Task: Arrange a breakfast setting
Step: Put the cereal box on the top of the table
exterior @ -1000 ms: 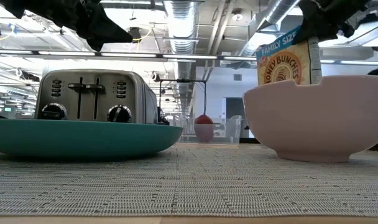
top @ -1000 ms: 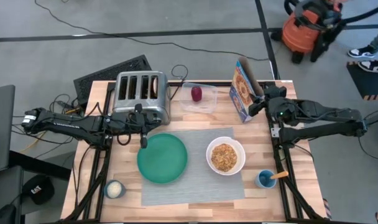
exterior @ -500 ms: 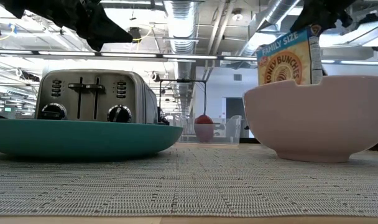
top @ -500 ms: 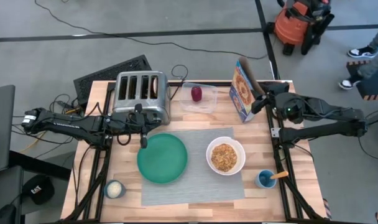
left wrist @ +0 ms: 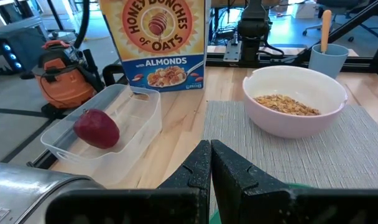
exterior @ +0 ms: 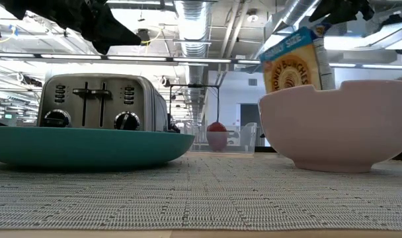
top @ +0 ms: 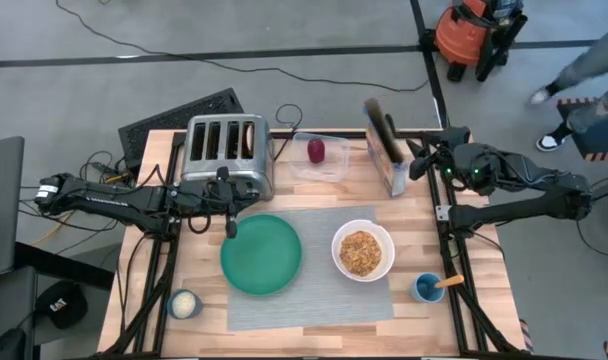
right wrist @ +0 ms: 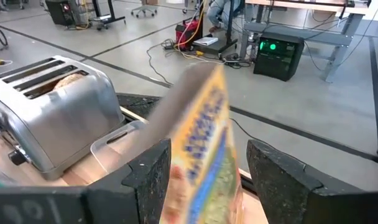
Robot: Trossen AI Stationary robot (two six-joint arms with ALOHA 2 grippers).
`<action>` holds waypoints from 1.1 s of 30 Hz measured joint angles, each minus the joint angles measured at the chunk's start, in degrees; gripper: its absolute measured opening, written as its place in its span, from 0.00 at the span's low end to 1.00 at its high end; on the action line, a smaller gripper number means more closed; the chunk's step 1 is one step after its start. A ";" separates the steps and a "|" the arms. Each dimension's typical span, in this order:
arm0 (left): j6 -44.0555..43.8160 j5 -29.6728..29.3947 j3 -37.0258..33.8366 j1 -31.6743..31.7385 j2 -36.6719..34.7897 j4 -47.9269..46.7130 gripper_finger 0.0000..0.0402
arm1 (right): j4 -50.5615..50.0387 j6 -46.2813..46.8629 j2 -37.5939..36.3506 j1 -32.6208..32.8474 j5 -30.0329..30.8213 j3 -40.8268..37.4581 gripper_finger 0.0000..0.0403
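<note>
Since the right gripper (right wrist: 204,165) isn't holding the tilted cereal box (top: 384,145), set it upright gently; left gripper (left wrist: 211,163) stays pinched shut.

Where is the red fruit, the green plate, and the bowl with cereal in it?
red fruit (top: 315,150): high view, middle of its top.
green plate (top: 261,254): high view, bare centre.
white bowl (top: 338,243): high view, left rim.

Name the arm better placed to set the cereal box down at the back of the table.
The right arm. Its gripper is already near the cereal box, which tilts over the table's back edge. The left gripper is shut, beside the teal plate in front of the toaster, far from the box.
</note>
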 joint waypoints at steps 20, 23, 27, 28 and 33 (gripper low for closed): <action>0.00 0.00 0.00 0.00 -0.01 0.00 0.00 | -1.45 0.19 0.09 1.02 -4.17 -0.26 0.60; 0.00 0.00 0.00 0.01 -0.01 0.00 0.00 | -1.85 0.24 0.67 2.88 -5.85 -1.11 0.60; 0.00 0.00 0.00 -0.01 0.26 0.08 0.00 | -1.48 0.26 2.15 5.75 -7.27 -2.86 0.59; 0.00 0.02 0.00 -0.01 0.53 0.09 0.00 | -1.31 0.29 2.63 6.42 -7.69 -3.54 0.59; 2.00 3.83 0.00 0.01 4.30 1.43 0.00 | -1.20 0.86 5.68 9.95 -7.75 -6.19 0.59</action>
